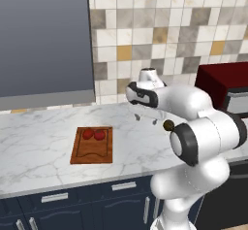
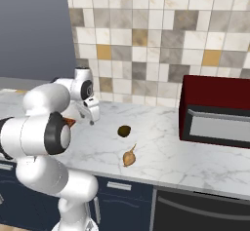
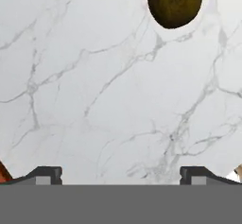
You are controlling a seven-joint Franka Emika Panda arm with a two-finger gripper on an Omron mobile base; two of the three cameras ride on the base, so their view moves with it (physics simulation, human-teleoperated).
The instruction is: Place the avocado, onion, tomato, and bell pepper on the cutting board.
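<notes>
Marble desk along a tiled wall, dark cabinets under its front edge.

Cutting board: flat, reddish-brown, grooved, lying toward the left part of the desk in the left base view, nearer the front edge than the wall. Two red items sit on it side by side at its far end, just beside each other; cannot tell which is the tomato and which the bell pepper.

Avocado: dark olive ball on bare marble, mid-depth on the desk, well apart from the board to its right. In the left base view it peeks out beside the arm's elbow. In the hand view it sits at the top edge, partly cut off.

Onion: tan bulb with its thin pointed tip angled up and away, on the desk nearer the front edge than the avocado, near it but apart.

Hand: hanging over bare marble between the board and the avocado, above the desk, not touching anything. Jaws spread wide, nothing between them; the hand view shows the two dark fingertips at far left and far right with plain marble in the gap.

Dark red microwave stands on the desk toward the right end, against the wall.
</notes>
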